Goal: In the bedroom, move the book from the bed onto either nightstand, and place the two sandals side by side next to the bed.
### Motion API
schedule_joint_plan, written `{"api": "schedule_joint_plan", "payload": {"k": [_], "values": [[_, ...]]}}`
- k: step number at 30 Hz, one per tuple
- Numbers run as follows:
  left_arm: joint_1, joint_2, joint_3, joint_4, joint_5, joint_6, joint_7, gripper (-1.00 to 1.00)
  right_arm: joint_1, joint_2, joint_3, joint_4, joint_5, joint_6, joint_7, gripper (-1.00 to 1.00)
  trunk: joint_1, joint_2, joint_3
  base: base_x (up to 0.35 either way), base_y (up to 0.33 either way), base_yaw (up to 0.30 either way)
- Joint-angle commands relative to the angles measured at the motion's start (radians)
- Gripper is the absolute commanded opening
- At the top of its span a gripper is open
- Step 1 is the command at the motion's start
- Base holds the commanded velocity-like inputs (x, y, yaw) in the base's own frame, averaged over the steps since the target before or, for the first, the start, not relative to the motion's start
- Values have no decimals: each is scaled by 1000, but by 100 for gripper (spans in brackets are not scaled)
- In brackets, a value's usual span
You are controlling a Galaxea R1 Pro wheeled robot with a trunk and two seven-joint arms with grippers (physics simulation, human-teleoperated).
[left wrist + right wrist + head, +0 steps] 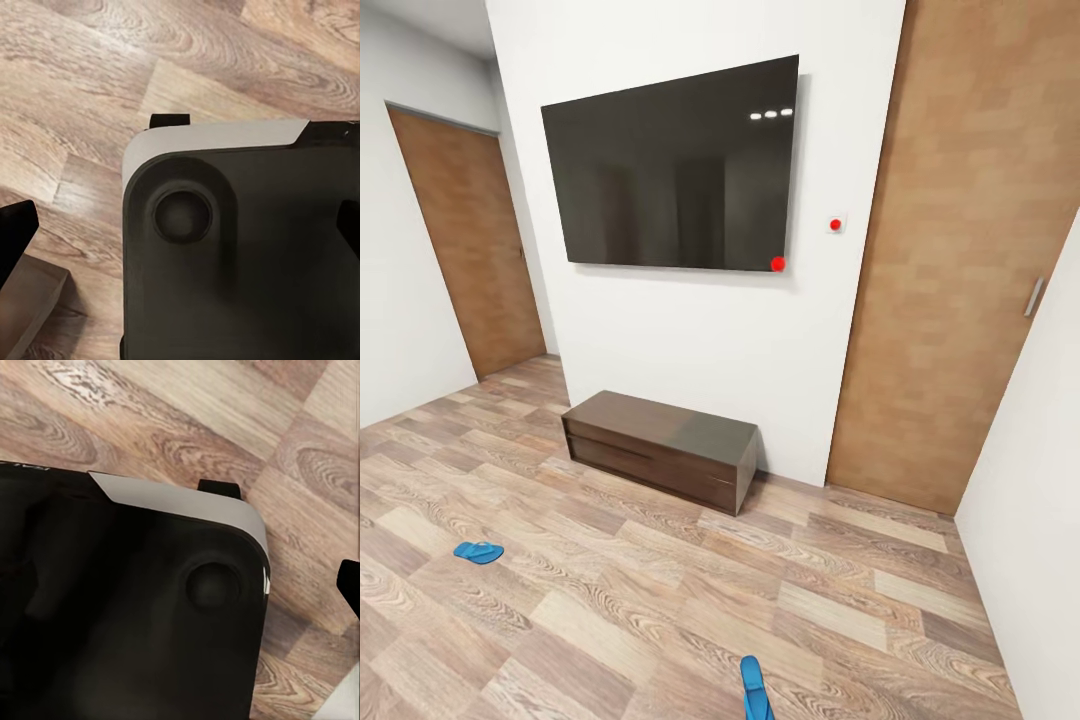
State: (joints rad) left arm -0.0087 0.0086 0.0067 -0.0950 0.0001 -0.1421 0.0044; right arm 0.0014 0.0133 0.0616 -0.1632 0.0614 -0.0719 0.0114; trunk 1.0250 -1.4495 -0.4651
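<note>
Sandals were the only task things in sight, both flat on the wood-plank floor (660, 600). The nearer sandal (756, 688) lay at the head view's lower edge, slightly right of centre, its long axis running away from the robot and its heel end cut off by the frame; that placed it, by judgement, closer to the right arm. The farther sandal (479, 551) lay well apart to the left, its long axis roughly crosswise, so the pair was not yet side by side. Each wrist view looked down past the robot's dark base (240, 255) at planks; whether either arm's jaws stood apart or together could not be told. Beyond stood a low dark bench (660, 448) against the white wall, under a wall television (675, 165).
</note>
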Motion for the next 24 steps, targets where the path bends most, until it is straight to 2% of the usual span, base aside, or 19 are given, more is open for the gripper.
{"api": "schedule_joint_plan", "payload": {"k": [1, 13, 24], "values": [[-1, 0, 1, 1, 0, -4, 1, 100, 0, -1, 2, -1, 11, -1, 0, 100, 0, 0, -1, 0, 0, 0], [-1, 0, 2, 0, 1, -4, 2, 100, 0, -6, 0, -1, 27, -1, -2, 100, 0, 0, -1, 7, 2, 0], [-1, 0, 2, 0, 2, -5, 2, 100, 0, -3, -2, -1, 26, -2, -2, 100, 0, 0, -1, 108, 51, 9]]}}
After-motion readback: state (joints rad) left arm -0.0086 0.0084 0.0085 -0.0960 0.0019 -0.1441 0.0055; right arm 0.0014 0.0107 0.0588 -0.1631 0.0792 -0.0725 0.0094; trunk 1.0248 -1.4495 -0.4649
